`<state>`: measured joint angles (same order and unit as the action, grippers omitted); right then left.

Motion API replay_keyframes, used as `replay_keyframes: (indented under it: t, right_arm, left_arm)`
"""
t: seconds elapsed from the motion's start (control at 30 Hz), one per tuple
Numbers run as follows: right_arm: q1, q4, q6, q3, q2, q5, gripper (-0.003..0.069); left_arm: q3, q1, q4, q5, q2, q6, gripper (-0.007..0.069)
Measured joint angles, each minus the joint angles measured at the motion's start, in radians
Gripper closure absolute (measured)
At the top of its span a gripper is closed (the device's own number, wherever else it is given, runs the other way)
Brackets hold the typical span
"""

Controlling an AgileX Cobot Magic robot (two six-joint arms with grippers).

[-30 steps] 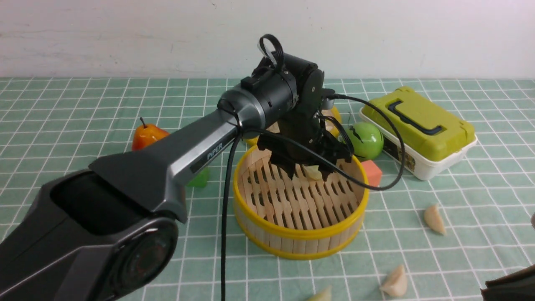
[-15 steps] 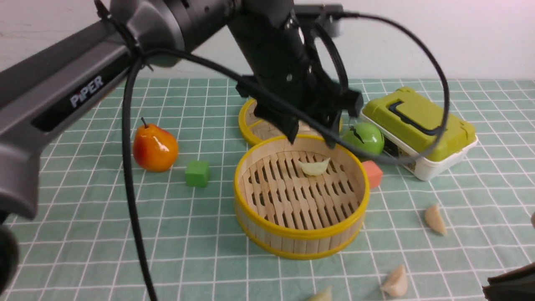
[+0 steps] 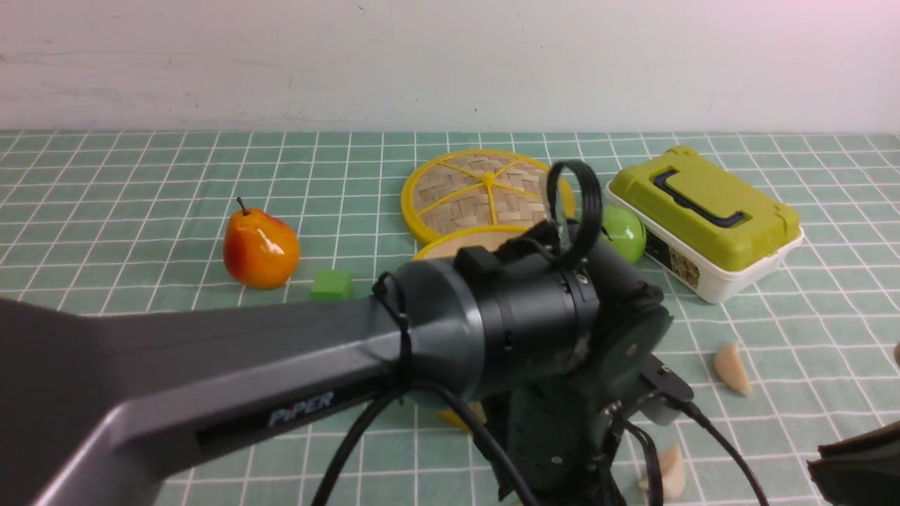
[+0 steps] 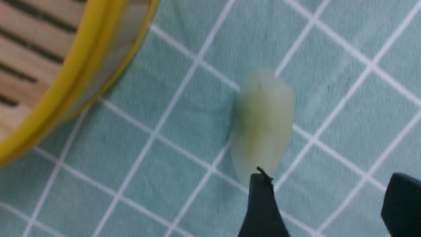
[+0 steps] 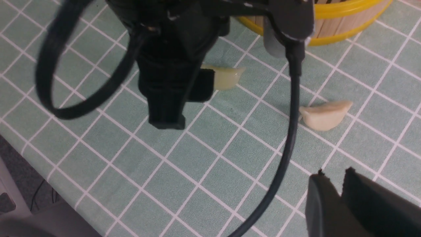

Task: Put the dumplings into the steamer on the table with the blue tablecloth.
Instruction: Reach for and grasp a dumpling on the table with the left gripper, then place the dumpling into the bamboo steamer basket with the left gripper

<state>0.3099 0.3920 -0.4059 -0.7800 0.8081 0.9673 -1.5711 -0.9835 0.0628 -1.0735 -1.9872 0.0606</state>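
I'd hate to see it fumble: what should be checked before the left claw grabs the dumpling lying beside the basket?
1. Left claw open: ok.
2. Dumpling centred between its fingers: not ok, it sits ahead of one finger.
3. Dumpling apart from steamer wall: ok.
4. Free space inside steamer: cannot tell, the left arm hides it.
5. Right claw out of the way: ok, slightly open, well aside.
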Motion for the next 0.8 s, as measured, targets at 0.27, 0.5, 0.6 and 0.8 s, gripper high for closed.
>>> replay_keyframes:
  t: [0.27,0.5,0.6,0.8]
  right_arm:
    - [0.000,-0.004,0.000,0.000,0.000,0.008,0.0558]
    - [0.000,-0.007,0.000,0.000,0.000,0.010,0.0551]
    - [0.000,-0.007,0.000,0.000,0.000,0.010,0.0548]
    - [0.000,-0.007,0.000,0.000,0.000,0.008,0.0545]
  left_arm:
    - [0.000,0.011,0.069,0.073,-0.082,-0.001,0.0177]
    - [0.002,0.011,0.064,0.072,-0.120,0.036,0.0368]
    - [-0.021,0.011,0.062,0.023,-0.120,0.074,0.0377]
    - [-0.190,0.029,0.057,-0.079,-0.081,0.102,0.0377]
